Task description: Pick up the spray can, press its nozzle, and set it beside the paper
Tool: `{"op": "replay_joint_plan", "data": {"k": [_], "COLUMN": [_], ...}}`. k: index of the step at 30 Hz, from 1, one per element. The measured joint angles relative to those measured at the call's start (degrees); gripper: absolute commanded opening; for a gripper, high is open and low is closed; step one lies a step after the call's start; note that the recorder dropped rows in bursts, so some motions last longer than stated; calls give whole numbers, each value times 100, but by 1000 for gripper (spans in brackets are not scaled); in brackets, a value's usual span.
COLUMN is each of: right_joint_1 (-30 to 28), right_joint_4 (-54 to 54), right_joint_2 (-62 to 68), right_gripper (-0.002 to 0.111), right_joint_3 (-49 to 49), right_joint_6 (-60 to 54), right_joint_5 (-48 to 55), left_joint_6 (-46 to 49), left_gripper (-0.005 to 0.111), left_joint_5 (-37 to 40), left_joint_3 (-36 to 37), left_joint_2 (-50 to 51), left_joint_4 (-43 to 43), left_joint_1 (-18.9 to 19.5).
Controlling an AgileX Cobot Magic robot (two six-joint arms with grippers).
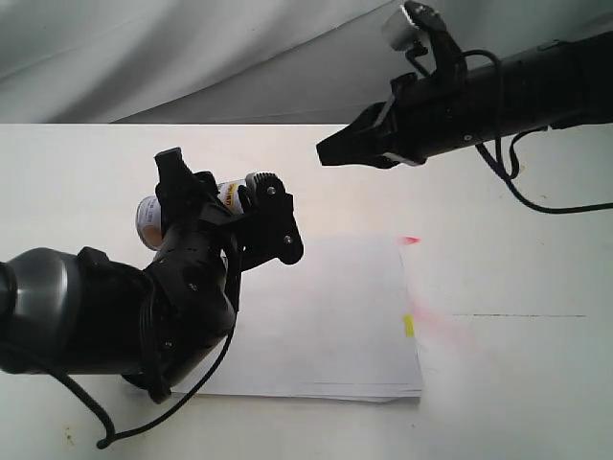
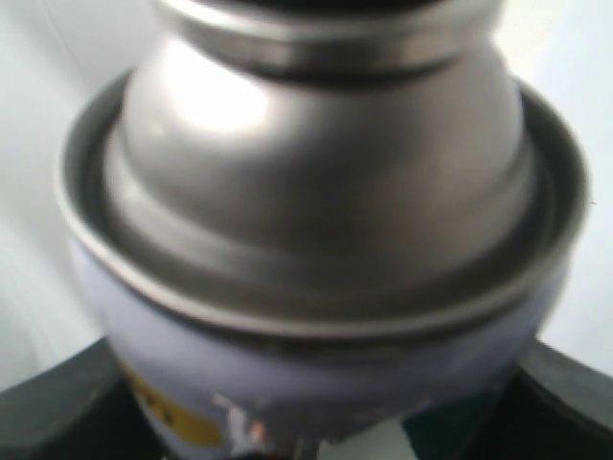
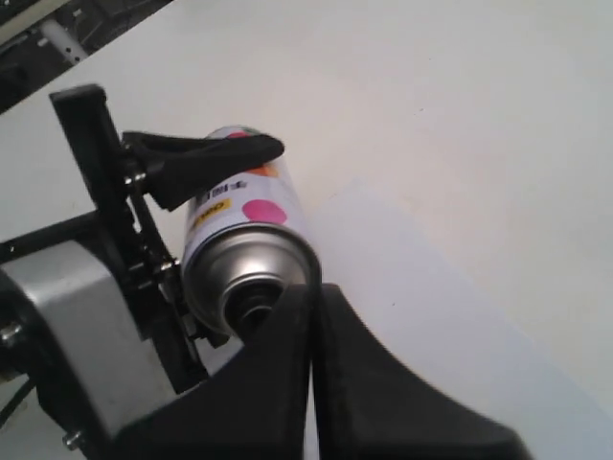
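My left gripper is shut on the spray can, holding it off the table and nearly on its side above the left edge of the paper. In the left wrist view the silver shoulder of the spray can fills the frame, with dark fingers at its sides. My right gripper is shut and empty, pointing at the can's top. In the right wrist view its tips are still short of the black nozzle. They do not touch the can. The paper lies below.
The white table holds a red spray spot and a pink haze just right of the paper. A yellow mark sits at the paper's right edge. A grey cloth hangs behind. A black cable loops under the right arm.
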Motion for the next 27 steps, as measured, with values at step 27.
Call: {"op": "replay_joint_plan", "data": {"k": [27], "right_joint_1": [534], "right_joint_4": [-718], "right_joint_2": [370], "right_gripper": [0], "right_joint_3": [0], "right_joint_6": [-10], "right_joint_5": [-446], "left_joint_6": [0], "left_gripper": [0], "left_joint_5": [0], "left_joint_3": [0], "left_joint_2": [0], "left_joint_4": [0], "left_joint_1": [0]}}
